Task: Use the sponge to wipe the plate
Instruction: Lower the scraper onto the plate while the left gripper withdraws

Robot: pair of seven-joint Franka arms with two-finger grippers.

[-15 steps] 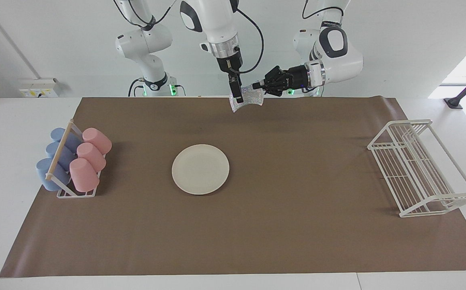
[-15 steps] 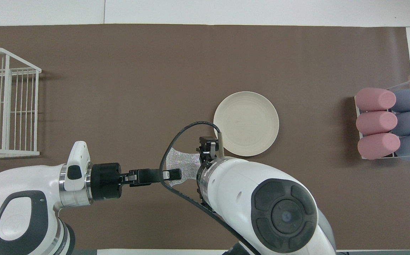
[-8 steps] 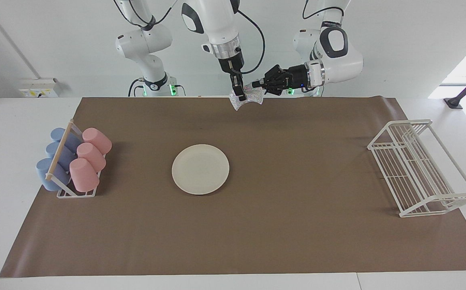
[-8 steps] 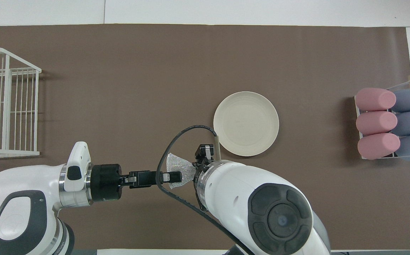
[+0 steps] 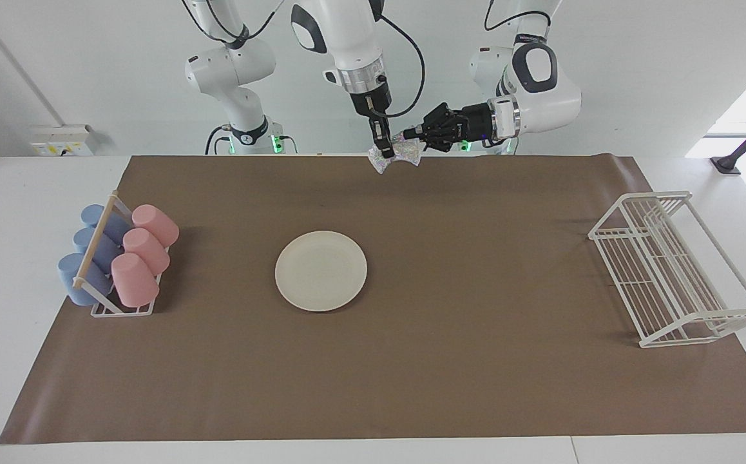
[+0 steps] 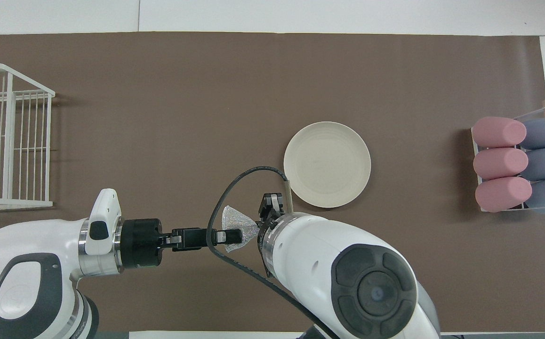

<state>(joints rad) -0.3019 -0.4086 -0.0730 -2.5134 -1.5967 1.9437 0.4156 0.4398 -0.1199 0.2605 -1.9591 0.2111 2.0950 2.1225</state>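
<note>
**Both grippers pinching the sponge above the mat's robot-side edge**

I see the sponge (image 5: 396, 154) held in the air between both arms, over the brown mat (image 5: 476, 270) at its edge nearest the robots. The left gripper (image 5: 408, 136), reaching in sideways, is clamped on one end of the sponge. The right gripper (image 5: 382, 151), pointing down, is closed on the other end, so the pad bunches between them. The plate (image 5: 321, 270) lies flat on the mat, farther from the robots than the sponge. A cup rack (image 5: 115, 261) stands at the right arm's end, a wire rack (image 5: 672, 267) at the left arm's end.
</note>
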